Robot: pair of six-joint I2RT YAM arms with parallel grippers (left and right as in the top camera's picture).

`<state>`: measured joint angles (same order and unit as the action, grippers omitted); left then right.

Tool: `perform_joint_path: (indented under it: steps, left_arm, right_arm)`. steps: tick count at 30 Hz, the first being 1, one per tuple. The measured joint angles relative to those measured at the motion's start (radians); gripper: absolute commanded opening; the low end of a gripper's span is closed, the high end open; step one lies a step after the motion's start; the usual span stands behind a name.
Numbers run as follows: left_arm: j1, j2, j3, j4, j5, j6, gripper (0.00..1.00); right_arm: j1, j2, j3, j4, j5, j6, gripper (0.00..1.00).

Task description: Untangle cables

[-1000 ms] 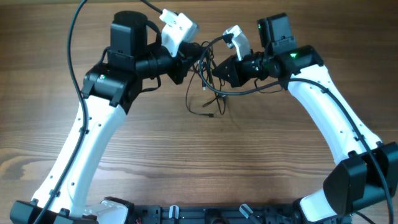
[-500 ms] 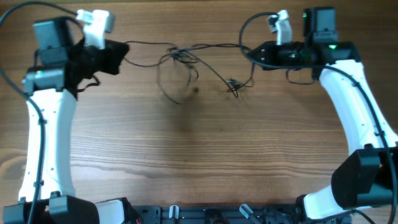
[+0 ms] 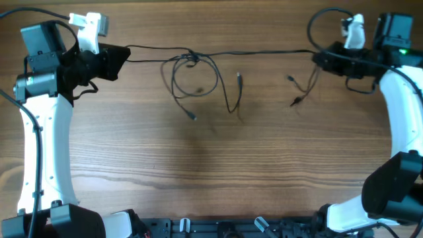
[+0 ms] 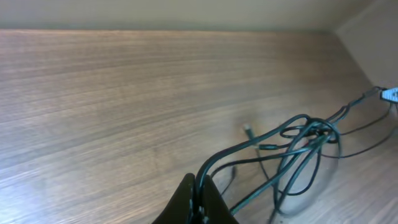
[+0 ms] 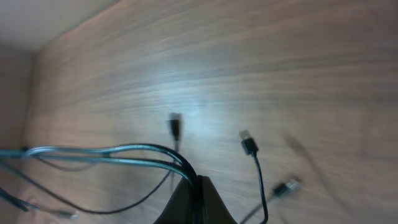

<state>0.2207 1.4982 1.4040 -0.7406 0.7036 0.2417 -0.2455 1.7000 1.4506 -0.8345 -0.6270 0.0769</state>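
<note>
On the wood-grain counter we found the two white-and-black arms spread wide. The left arm rose along the left edge and the right arm along the right, and both reached to the far side. Between them the cables ran as a thin black line across the far part of the counter, stretched from the left gripper to the right gripper.

Each gripper was closed tight on the cables. In the left wrist view we saw strands leaving the pinched tips of the left gripper toward a knot. In the right wrist view several strands ran leftward from the closed tips of the right gripper. We could not tell whether the stretched run touched the wood.

Left of centre, the knot gathered the cords, and from it a loose loop hung toward the near side. Smaller still were the free ends: a plug just right of the loop, a second plug at the loop's near tail, and a pair of plugs dangling near the right gripper.
</note>
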Motion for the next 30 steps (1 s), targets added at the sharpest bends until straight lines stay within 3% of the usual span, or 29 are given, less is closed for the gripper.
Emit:
perform_joint_path:
  steps: [7, 10, 12, 15, 18, 24, 30]
  left_arm:
    - [0.015, 0.0, 0.0, -0.019, -0.002, 0.0, 0.04]
    - [0.014, 0.0, 0.0, -0.019, 0.027, 0.0, 0.05]
    - [0.007, 0.0, 0.0, -0.019, 0.04, 0.0, 0.08]
    - [-0.03, 0.0, 0.0, -0.019, 0.05, 0.003, 0.22]
    - [-0.088, 0.0, 0.0, -0.019, 0.056, 0.006, 0.3]
    - [-0.201, 0.014, 0.0, 0.001, 0.057, 0.007, 0.29]
    - [-0.177, 0.034, 0.0, 0.023, 0.049, 0.007, 0.29]
  right_arm:
    - [-0.166, 0.0, -0.003, -0.039, 0.099, 0.035, 0.04]
    - [-0.161, 0.001, -0.003, -0.052, 0.124, 0.04, 0.05]
    - [-0.137, 0.001, -0.003, -0.053, 0.127, 0.04, 0.05]
    - [-0.077, 0.001, -0.003, -0.062, 0.123, 0.031, 0.04]
    - [-0.007, 0.001, -0.003, -0.063, 0.092, 0.01, 0.05]
    - [0.19, 0.001, -0.003, -0.055, -0.069, -0.057, 0.04]
    - [0.354, 0.001, -0.003, -0.054, -0.187, -0.095, 0.04]
